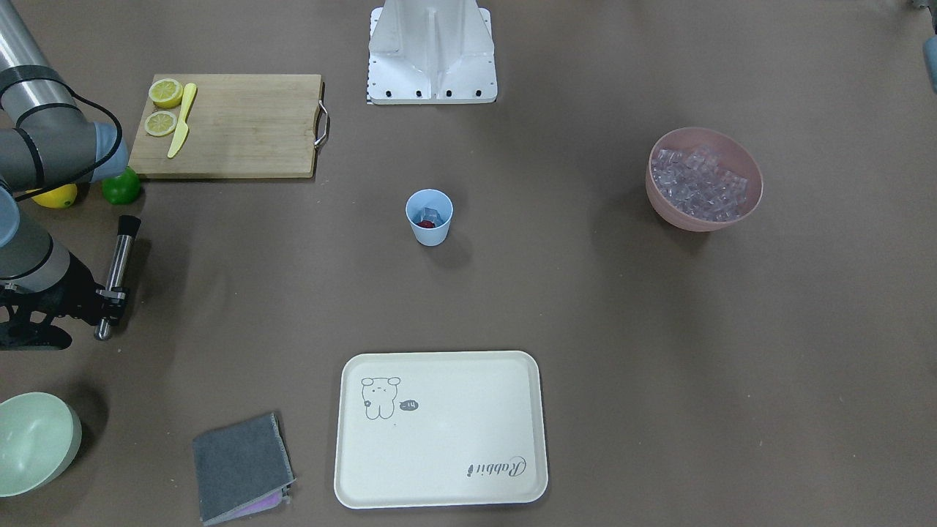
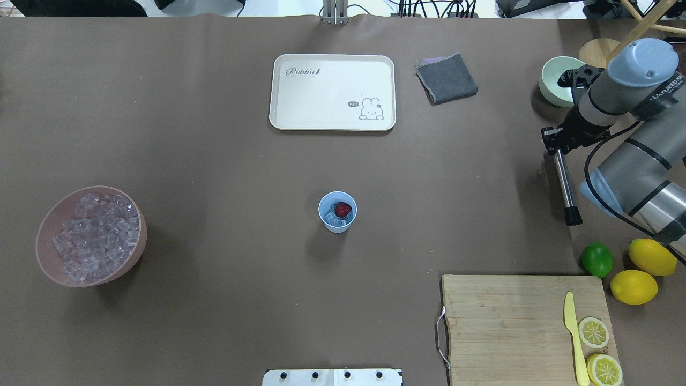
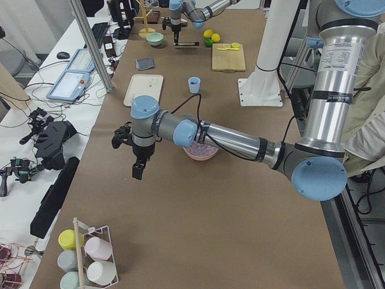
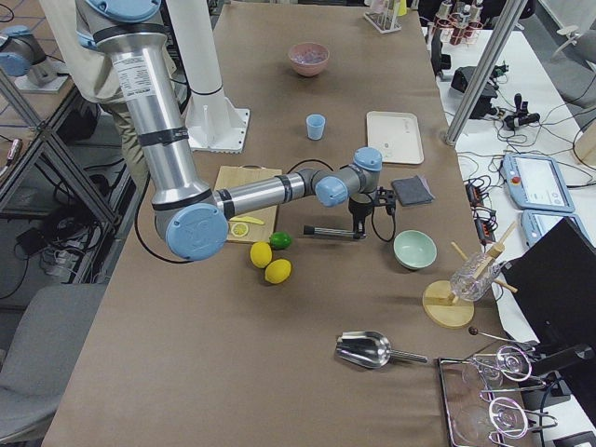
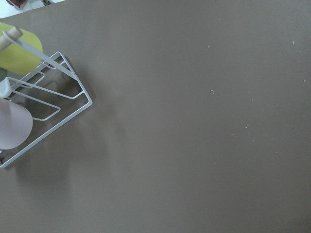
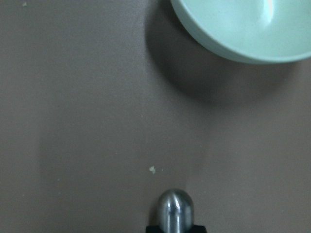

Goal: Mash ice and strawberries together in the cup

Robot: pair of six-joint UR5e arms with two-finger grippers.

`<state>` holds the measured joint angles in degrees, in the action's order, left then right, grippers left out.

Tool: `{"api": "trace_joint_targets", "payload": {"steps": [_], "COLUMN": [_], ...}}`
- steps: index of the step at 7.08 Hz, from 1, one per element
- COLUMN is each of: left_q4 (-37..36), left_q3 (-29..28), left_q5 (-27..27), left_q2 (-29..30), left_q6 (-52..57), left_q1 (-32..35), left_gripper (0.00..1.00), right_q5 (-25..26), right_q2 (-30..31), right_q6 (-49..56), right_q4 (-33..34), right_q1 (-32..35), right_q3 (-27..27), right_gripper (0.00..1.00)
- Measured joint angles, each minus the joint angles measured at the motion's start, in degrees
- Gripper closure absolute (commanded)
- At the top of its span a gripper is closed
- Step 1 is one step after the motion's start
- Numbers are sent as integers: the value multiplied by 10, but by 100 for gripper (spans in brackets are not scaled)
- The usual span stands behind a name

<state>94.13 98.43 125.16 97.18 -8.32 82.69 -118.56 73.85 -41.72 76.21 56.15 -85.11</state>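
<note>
A brown surface (image 2: 214,161) is being shared by everything here; a wooden board (image 2: 509,316) is being carried at its robot-side edge, on the right arm's side; a cream tray (image 2: 321,102) is being shown lying flat at the far edge, opposite the robot; a pink bowl (image 1: 673,212) on the left arm's side is being filled by heaped ice (image 2: 94,236); a green bowl (image 1: 44,439) is being seen near the far right corner, with a grey cloth (image 2: 447,80) between it and the tray. A steel muddler (image 1: 117,263) is being pinched near its bare end by the right hand (image 1: 108,296) and held roughly level above the surface, its black head being pointed toward a lime (image 2: 597,259). The left hand (image 3: 138,165) is being hung over bare surface near a wire rack (image 5: 48,107); it is spread open. The cup (image 1: 430,233) is being seen upright mid-surface, well apart from both hands; a strawberry (image 2: 343,208) and a few cubes are being held inside it.
</note>
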Motion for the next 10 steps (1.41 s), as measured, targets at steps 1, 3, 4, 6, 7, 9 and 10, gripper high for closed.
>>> {"api": "trace_joint_targets", "payload": {"steps": [1, 3, 4, 6, 7, 9, 10], "left_q4": [0, 0, 0, -1, -1, -3, -4], "left_q3": [0, -1, -1, -1, -1, -2, -2], "left_q5": [0, 0, 0, -1, -1, 2, 5], "left_q2": [0, 4, 5, 8, 9, 8, 8], "left_q6": [0, 0, 0, 0, 0, 0, 0], "left_q1": [-1, -4, -4, -4, -4, -4, -4], "left_gripper": [2, 2, 2, 2, 2, 2, 2], "right_q5": [8, 25, 25, 0, -16, -67, -99], "right_q2": [0, 1, 0, 21, 56, 128, 157], "right_q6": [-1, -1, 1, 49, 132, 325, 401], "right_q4": [0, 0, 2, 38, 91, 201, 221], "right_q1": [2, 4, 14, 72, 118, 246, 305], "right_q3": [2, 4, 2, -36, -84, -157, -159], "right_gripper": [0, 0, 0, 0, 0, 0, 0]}}
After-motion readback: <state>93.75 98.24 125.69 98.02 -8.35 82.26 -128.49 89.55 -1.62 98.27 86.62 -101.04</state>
